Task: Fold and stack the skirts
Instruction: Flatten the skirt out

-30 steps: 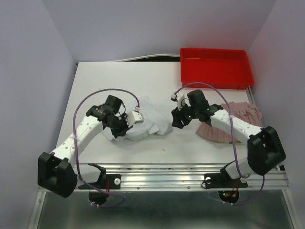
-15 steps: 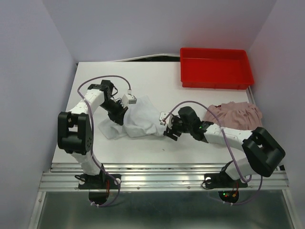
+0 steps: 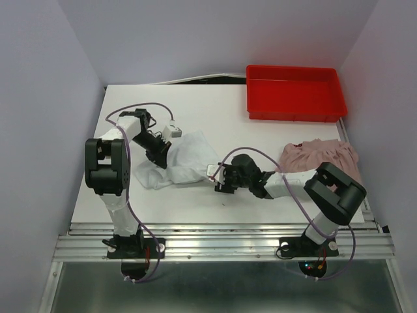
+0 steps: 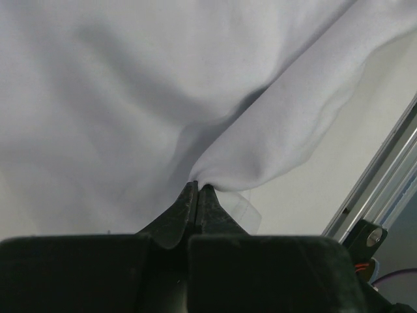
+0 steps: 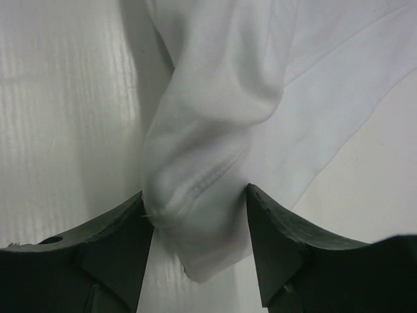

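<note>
Matte white tabletop between lavender walls carries a glossy red plastic tray at one o'clock. The smooth grey-white skirt lies crumpled left of centre; the pleated pink skirt lies at three o'clock. The left gripper is pinched tight on a fold of the pale cloth. The right gripper is spread, with the pale skirt's rolled, stitched hem between its fingers.
</note>
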